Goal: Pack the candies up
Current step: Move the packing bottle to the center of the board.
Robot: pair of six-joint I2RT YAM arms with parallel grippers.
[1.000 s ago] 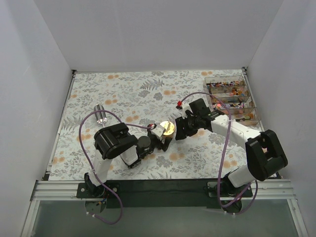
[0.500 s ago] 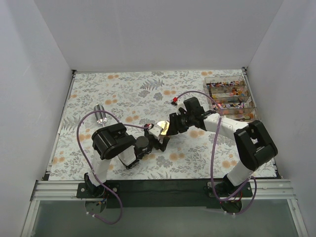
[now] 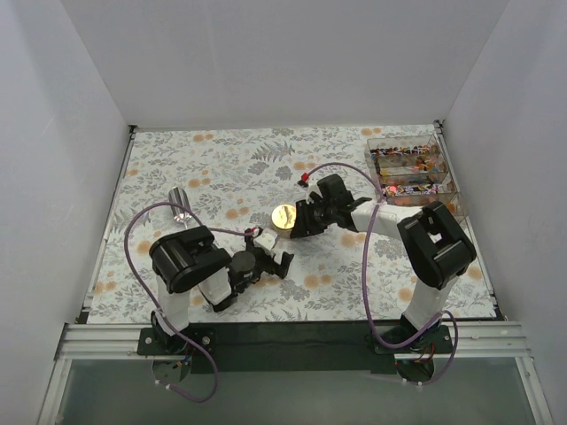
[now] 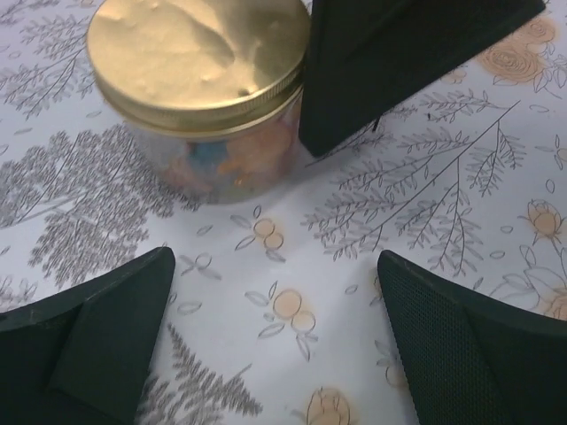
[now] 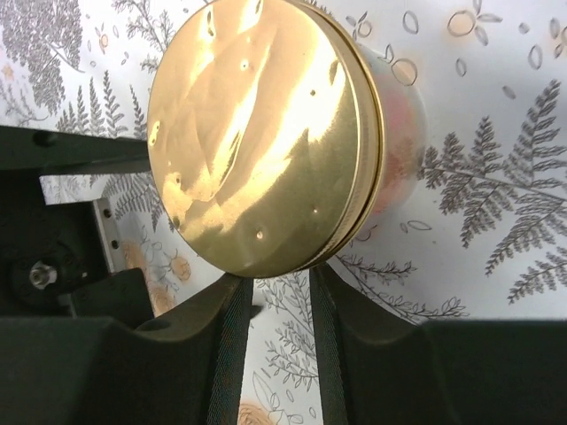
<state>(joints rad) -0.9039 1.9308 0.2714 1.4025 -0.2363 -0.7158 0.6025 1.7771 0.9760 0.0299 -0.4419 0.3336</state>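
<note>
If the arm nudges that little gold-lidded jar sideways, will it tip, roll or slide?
The jar stands upright, squat and wide, so it will probably slide on the floral table cover rather than tip. Its wall looks clear and smooth, likely slippery to pinch. If it toppled, its round body would probably roll.

On the floral worktop (image 3: 221,168), the right gripper (image 3: 299,219) lies against a small jar with a gold lid (image 3: 283,215), while the left gripper (image 3: 275,262) sits just nearer, apart from the jar. A clear compartment box (image 3: 443,181) of mixed-colour candies (image 3: 406,159) stands at the far right edge, and a small silvery object (image 3: 181,203) lies at the left.
</note>
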